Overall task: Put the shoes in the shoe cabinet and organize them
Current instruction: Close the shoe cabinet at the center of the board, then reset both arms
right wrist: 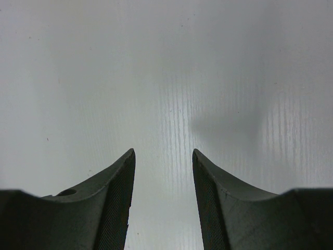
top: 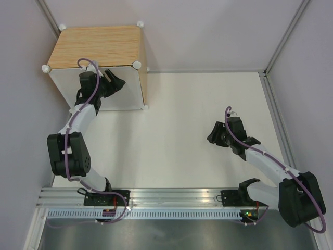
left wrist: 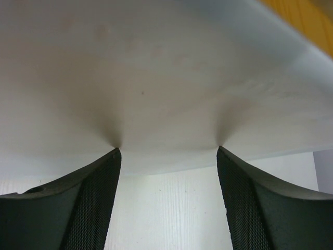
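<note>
The shoe cabinet (top: 96, 47), a light-wood cube with white corner connectors, stands at the far left of the table. Its white door panel (top: 130, 91) faces me and is closed over the front. My left gripper (top: 112, 83) is open, and in the left wrist view both fingertips (left wrist: 117, 151) touch the door panel (left wrist: 156, 78) with nothing between them. A strip of wood edge (left wrist: 307, 21) shows at the top right of that view. My right gripper (top: 218, 136) hovers open and empty over the bare white table (right wrist: 166, 78) at the right. The shoes are out of view.
The white table (top: 182, 130) is boxed in by pale walls at the left, back and right. An aluminium rail (top: 171, 195) carrying both arm bases runs along the near edge. The cabinet sits tight against the left wall.
</note>
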{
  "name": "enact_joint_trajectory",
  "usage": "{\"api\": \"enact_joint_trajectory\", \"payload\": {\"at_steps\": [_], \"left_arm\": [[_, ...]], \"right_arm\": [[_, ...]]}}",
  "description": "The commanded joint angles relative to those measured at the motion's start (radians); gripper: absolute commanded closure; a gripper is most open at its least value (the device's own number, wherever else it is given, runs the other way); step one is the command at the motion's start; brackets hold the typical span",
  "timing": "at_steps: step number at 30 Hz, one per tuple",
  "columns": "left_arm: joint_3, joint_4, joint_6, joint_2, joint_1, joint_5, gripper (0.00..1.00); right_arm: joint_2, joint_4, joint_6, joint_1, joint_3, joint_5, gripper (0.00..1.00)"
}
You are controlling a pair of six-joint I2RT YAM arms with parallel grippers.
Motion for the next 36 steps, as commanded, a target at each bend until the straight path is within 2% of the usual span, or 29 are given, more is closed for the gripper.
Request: {"api": "enact_joint_trajectory", "payload": {"at_steps": [1, 6, 10, 14, 18, 21, 22, 26, 27, 32, 36], "left_arm": [[0.054, 0.061, -0.004, 0.043, -0.008, -0.037, 0.22], [0.049, 0.058, 0.016, 0.071, -0.008, -0.034, 0.2], [0.02, 0.028, 0.031, 0.03, -0.01, -0.009, 0.17], [-0.038, -0.041, 0.047, -0.134, -0.013, -0.023, 0.15], [-0.074, -0.176, 0.051, -0.312, -0.016, 0.004, 0.14], [-0.086, -0.279, 0.092, -0.475, -0.071, -0.001, 0.14], [-0.086, -0.306, 0.126, -0.51, -0.135, -0.008, 0.14], [-0.124, -0.409, 0.169, -0.679, -0.168, -0.017, 0.14], [-0.141, -0.452, 0.183, -0.708, -0.168, -0.055, 0.14], [-0.286, -0.476, 0.264, -0.923, -0.174, -0.104, 0.14], [-0.42, -0.407, 0.312, -1.075, -0.24, -0.257, 0.12]], "right_arm": [[0.004, 0.035, -0.003, 0.003, 0.031, -0.003, 0.47], [0.003, 0.026, -0.006, 0.003, 0.032, 0.01, 0.47], [-0.01, 0.02, -0.012, 0.004, 0.029, 0.024, 0.47], [-0.04, 0.02, -0.021, 0.004, 0.028, 0.015, 0.47], [-0.083, 0.017, -0.034, 0.006, 0.02, 0.023, 0.46], [-0.112, 0.002, -0.034, 0.006, 0.032, 0.027, 0.46], [-0.117, 0.0, -0.032, 0.007, 0.037, 0.027, 0.46], [-0.12, -0.035, -0.029, 0.007, 0.073, 0.032, 0.45], [-0.119, -0.043, -0.032, 0.007, 0.092, 0.033, 0.43], [-0.116, -0.083, -0.035, 0.007, 0.164, 0.11, 0.36], [-0.089, -0.101, -0.05, 0.007, 0.244, 0.148, 0.34]]}}
